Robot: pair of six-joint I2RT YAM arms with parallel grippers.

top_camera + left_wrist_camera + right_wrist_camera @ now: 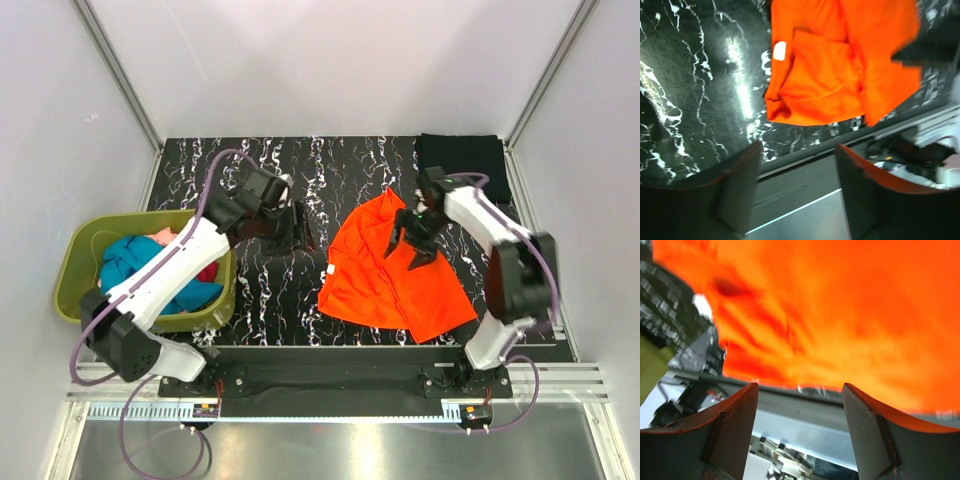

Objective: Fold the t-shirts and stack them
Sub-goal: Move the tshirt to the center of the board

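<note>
Marbled black table [300,300], rumpled orange t-shirt [385,275]

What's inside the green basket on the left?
The basket holds a teal shirt, some pink cloth and some red cloth. The left arm crosses above it, hiding part; anything underneath is covered.

Top view overhead, facing down. Wrist views close, facing near edge; all share orange shirt [370,275].

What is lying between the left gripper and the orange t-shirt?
Only the bare black marbled table separates the left gripper from the orange t-shirt, as the top external view shows.
</note>
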